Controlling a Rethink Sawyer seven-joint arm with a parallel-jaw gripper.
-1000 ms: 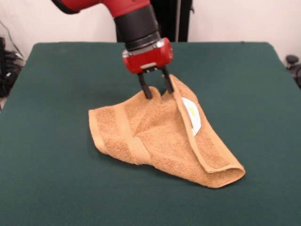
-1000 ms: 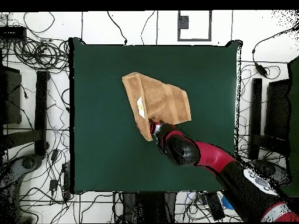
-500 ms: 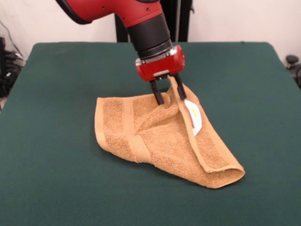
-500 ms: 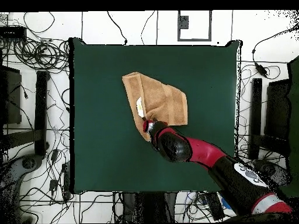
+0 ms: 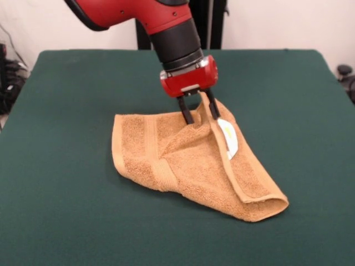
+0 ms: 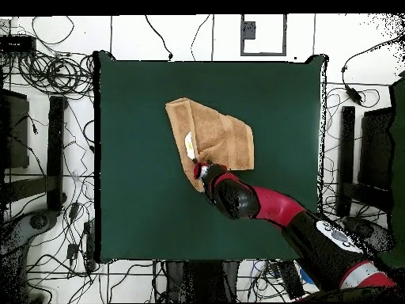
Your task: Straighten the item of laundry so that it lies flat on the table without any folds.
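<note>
On the green counter, near its middle, lies the orange-tan towel (still folded, one flap laid over the right side). Above its far corner comes down the red and black arm. Its gripper has the two black fingers open around a raised fold of the towel. A small white label shows beside them.
</note>
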